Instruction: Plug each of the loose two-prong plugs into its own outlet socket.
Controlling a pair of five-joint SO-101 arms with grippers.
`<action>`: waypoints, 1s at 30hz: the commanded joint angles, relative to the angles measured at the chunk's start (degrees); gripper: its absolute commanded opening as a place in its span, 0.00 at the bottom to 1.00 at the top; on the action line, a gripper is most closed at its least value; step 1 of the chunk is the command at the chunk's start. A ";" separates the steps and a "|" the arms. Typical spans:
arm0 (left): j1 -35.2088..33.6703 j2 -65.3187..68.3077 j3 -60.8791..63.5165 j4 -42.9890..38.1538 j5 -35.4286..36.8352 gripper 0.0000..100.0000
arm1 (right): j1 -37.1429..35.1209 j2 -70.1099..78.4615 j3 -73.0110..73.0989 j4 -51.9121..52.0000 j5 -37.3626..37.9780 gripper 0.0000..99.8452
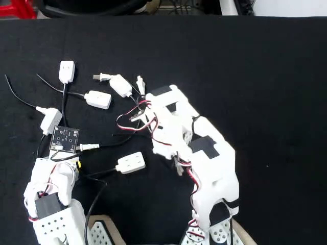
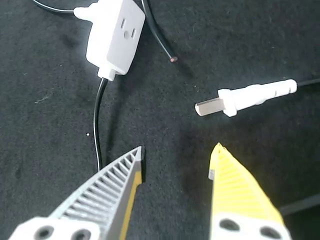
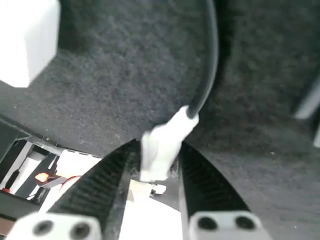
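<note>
Across the black table [image 1: 265, 76], below and just right of centre in the high view, the right gripper [image 3: 159, 146] pinches a small plug [image 3: 167, 135] by its body, cord trailing away. At lower left the left gripper [image 2: 178, 148] stands half open and holds nothing. White outlet sockets [image 1: 98, 99] lie scattered at upper left on thin black cables. Beside the left gripper, a loose plug [image 2: 245, 97] lies flat on the cloth. It looks light, hard and slick, and its springy cord will likely tug it. Best grip the moulded body's flat sides, never the 2 prongs.
</note>
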 commanded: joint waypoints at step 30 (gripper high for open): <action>0.75 -0.62 1.10 0.18 -0.35 0.22 | 2.29 12.35 -17.71 3.43 -0.09 0.06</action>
